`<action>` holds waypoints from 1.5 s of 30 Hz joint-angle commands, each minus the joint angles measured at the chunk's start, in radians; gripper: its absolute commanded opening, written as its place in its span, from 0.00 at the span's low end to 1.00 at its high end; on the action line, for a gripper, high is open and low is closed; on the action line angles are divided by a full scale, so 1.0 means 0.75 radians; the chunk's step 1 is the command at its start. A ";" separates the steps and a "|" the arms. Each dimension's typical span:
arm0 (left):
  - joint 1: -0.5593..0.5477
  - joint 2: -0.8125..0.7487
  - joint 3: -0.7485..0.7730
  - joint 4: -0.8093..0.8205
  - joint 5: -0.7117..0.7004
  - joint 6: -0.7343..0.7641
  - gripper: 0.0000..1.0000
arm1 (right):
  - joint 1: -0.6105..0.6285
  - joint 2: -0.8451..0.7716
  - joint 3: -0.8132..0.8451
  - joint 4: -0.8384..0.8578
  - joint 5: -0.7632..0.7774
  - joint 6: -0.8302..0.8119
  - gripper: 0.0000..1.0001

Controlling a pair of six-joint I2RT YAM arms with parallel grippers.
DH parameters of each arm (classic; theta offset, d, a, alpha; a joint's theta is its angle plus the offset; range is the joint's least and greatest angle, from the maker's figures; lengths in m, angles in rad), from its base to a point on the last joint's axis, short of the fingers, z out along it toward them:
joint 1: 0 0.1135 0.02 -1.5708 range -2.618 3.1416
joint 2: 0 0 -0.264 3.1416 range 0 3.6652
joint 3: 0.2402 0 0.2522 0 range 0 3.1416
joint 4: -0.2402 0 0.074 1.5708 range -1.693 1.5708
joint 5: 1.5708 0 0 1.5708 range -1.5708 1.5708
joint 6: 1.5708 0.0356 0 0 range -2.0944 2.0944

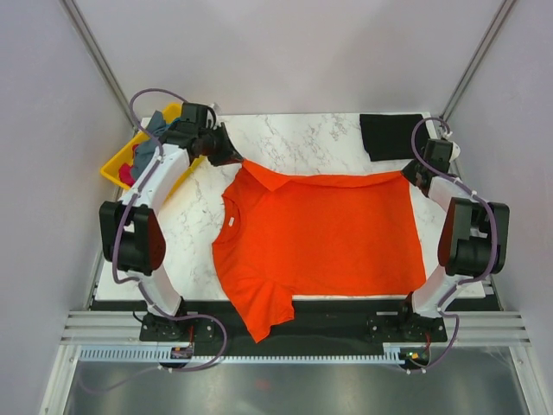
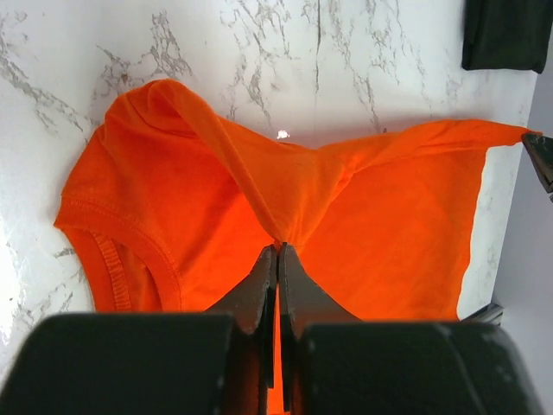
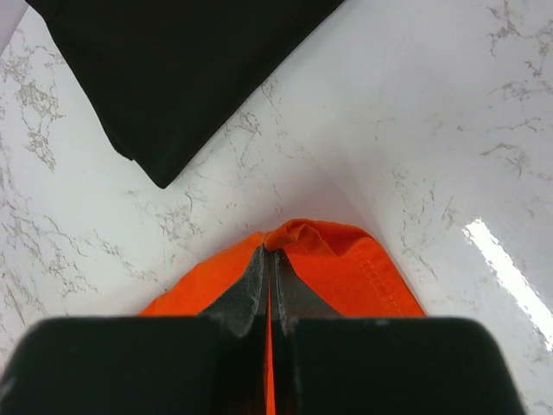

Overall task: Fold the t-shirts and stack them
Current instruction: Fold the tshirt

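Observation:
The bright orange t-shirt (image 1: 315,242) lies spread across the middle of the marble table, one sleeve hanging over the near edge. My left gripper (image 1: 233,157) is shut on its far left edge; in the left wrist view (image 2: 278,248) the cloth (image 2: 173,190) bunches into the pinched jaws. My right gripper (image 1: 413,175) is shut on its far right corner; in the right wrist view (image 3: 270,251) the hem (image 3: 346,259) folds at the tips. A folded black t-shirt (image 1: 390,135) lies at the far right, also in the right wrist view (image 3: 173,60). More shirts, grey-blue and pink, sit in the tray.
A yellow plastic tray (image 1: 117,169) with bunched shirts (image 1: 155,125) stands on the table's far left corner, behind my left arm. Grey walls close in on both sides. The marble table (image 1: 311,138) has bare surface along its far edge.

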 commanded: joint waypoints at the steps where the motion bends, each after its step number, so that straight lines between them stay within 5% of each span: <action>1: 0.004 -0.110 -0.049 -0.045 0.052 -0.050 0.02 | -0.011 -0.092 -0.030 -0.056 -0.005 -0.017 0.00; 28: -0.014 -0.628 -0.777 -0.027 0.024 -0.110 0.02 | -0.028 -0.293 -0.179 -0.320 0.051 -0.064 0.00; 40: -0.164 -0.710 -1.133 0.137 -0.042 -0.236 0.02 | -0.028 -0.231 -0.263 -0.300 0.108 -0.070 0.00; 45: -0.190 -0.712 -1.109 0.139 -0.033 -0.224 0.30 | -0.028 -0.227 -0.267 -0.306 0.100 -0.070 0.00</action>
